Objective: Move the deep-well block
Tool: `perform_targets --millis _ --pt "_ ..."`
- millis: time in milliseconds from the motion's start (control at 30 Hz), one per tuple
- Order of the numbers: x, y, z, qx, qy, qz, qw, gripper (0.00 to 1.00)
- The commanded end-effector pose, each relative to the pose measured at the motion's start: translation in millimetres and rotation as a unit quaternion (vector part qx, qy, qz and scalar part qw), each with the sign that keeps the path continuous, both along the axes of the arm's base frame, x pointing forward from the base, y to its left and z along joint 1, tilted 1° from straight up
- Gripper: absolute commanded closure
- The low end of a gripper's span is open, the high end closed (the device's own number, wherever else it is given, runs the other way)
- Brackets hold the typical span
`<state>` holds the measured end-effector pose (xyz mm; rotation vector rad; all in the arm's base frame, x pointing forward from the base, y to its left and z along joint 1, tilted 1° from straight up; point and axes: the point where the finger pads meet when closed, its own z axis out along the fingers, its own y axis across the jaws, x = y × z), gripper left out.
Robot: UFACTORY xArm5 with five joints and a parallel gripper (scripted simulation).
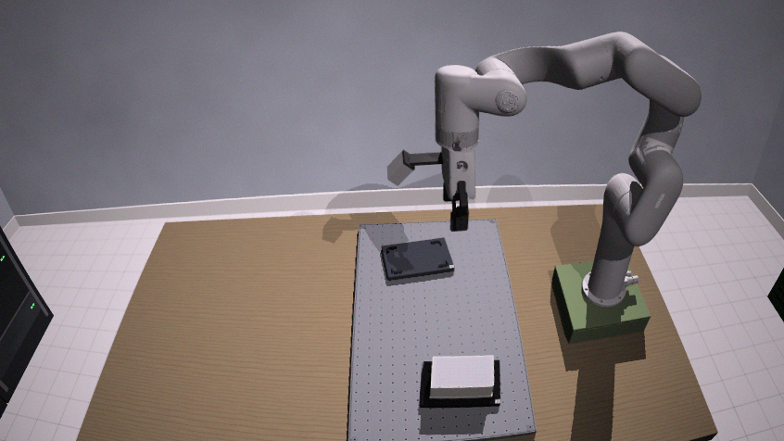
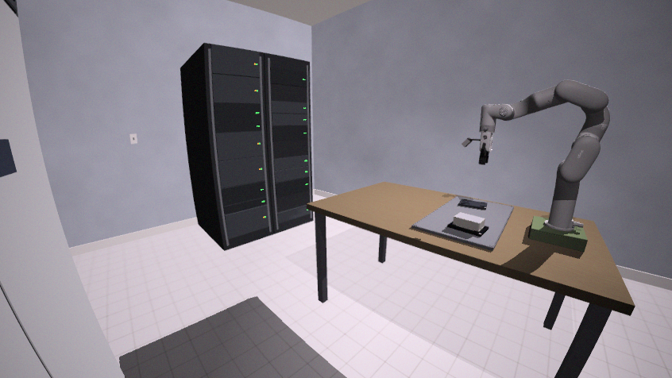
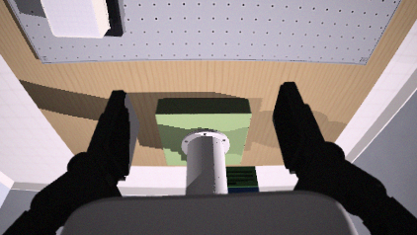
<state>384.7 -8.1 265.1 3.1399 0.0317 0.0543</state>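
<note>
The white deep-well block (image 1: pixel 461 376) sits in the black nest N1 (image 1: pixel 460 403) at the near end of the grey perforated plate (image 1: pixel 436 323). The empty black nest N2 (image 1: pixel 417 259) lies at the far end, with a small pale mark at its right front corner. My gripper (image 1: pixel 458 219) hangs high above the plate's middle, between N1 and N2, fingers pointing down, open and empty. The side view shows the gripper (image 2: pixel 484 157) well above the block (image 2: pixel 469 219) and N2 (image 2: pixel 473 203). In the wrist view the open fingers frame the arm's base, and the block (image 3: pixel 79 17) is at the top left.
The arm stands on a green pedestal (image 1: pixel 600 309) on the wooden table, right of the plate. A black server rack (image 2: pixel 246 140) stands on the floor away from the table. A wall runs behind the table's far edge.
</note>
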Motion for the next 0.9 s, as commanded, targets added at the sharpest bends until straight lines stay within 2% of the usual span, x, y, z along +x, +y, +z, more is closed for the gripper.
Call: perform_targets --millis 0,67,500,567,867 --pt "2.9 9 -7.1 0.002 0.003 -0.037 0.999 0.00" --pt "2.9 16 -13.8 0.003 0.006 -0.071 0.997 0.00" --pt "2.6 65 -57.3 0.004 0.007 -0.071 0.997 0.00" --pt "2.6 65 -57.3 0.004 0.007 -0.071 0.997 0.00" --pt "2.3 98 -87.5 0.005 0.008 -0.071 0.997 0.00"
